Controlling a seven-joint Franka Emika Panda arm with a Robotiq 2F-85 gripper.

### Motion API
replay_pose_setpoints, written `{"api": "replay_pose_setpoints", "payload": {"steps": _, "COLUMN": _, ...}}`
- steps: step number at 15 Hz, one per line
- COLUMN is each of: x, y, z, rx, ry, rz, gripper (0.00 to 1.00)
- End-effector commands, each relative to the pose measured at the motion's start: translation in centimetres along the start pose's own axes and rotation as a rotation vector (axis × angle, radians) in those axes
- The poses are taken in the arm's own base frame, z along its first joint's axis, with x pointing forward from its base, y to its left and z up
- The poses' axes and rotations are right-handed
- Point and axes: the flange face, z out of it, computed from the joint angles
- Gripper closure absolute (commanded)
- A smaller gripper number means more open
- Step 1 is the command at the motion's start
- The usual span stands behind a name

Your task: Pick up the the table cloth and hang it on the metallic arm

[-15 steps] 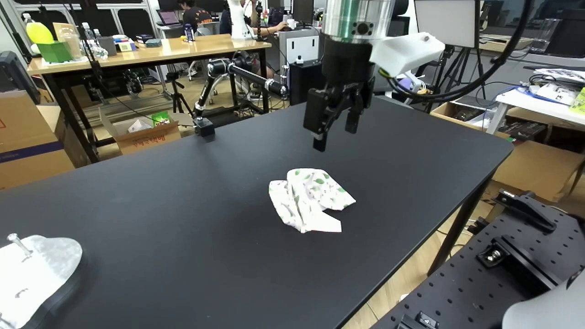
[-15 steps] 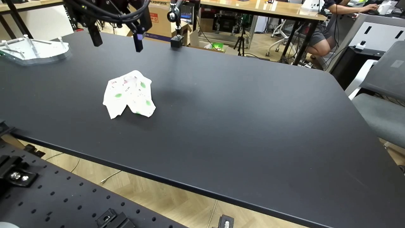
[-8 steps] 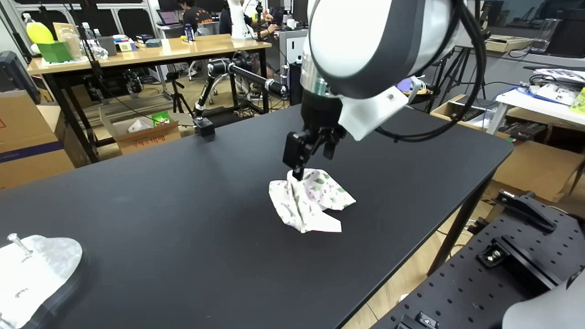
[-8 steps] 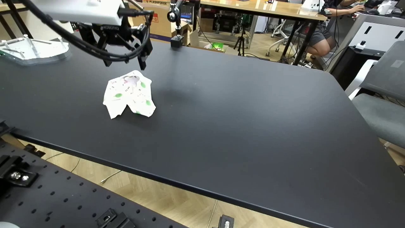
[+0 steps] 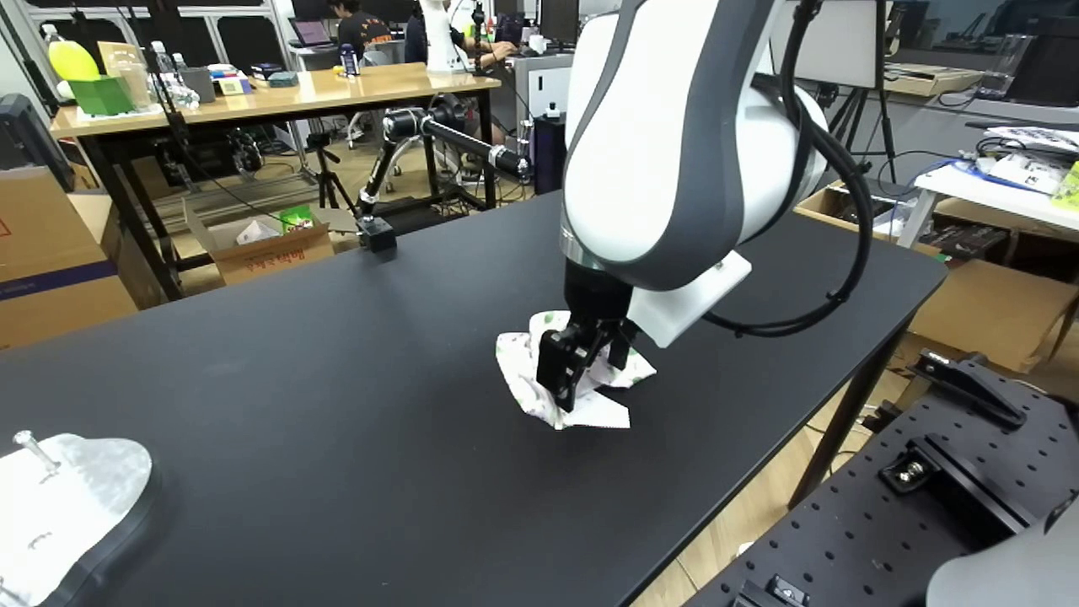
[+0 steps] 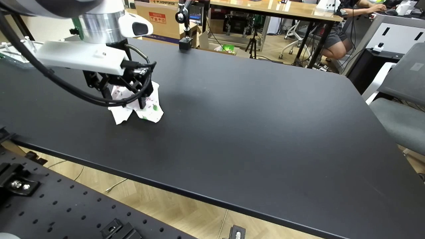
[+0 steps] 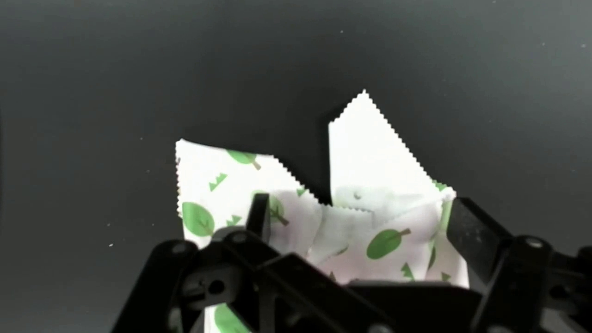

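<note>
The white cloth with green leaf prints [image 5: 521,371] lies crumpled on the dark table; it also shows in an exterior view [image 6: 152,111] and the wrist view [image 7: 384,162]. My gripper [image 5: 593,384] is pointed down, low over the cloth, and hides part of it in both exterior views, also here [image 6: 125,100]. In the wrist view the fingers [image 7: 363,215] are wide apart with folds of cloth between them; the right finger is beside the cloth's right edge. Contact with the table cannot be told. The black jointed metallic arm [image 5: 462,139] stands at the table's far edge; its lower part shows here [image 6: 186,31].
A pale plate with metal posts [image 5: 101,472] lies on the table [image 5: 337,405], also in an exterior view [image 6: 16,54]. A perforated black mounting board [image 5: 877,497] stands by the near edge. Cardboard boxes [image 5: 278,253] and a desk [image 5: 312,93] are beyond the table.
My gripper has come down from above the table, onto the cloth's area, staying open. The robot arm has lowered with it. The cloth has not moved.
</note>
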Motion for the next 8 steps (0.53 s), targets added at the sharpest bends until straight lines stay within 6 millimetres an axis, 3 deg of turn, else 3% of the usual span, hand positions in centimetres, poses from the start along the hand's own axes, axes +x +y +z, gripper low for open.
{"api": "replay_pose_setpoints", "payload": {"steps": 1, "x": 0.3, "y": -0.3, "z": 0.3, "rx": 0.005, "ry": 0.039, "rz": 0.003, "gripper": 0.33}}
{"api": "replay_pose_setpoints", "payload": {"steps": 8, "x": 1.5, "y": 0.2, "z": -0.6, "rx": -0.005, "ry": 0.101, "rz": 0.002, "gripper": 0.81}}
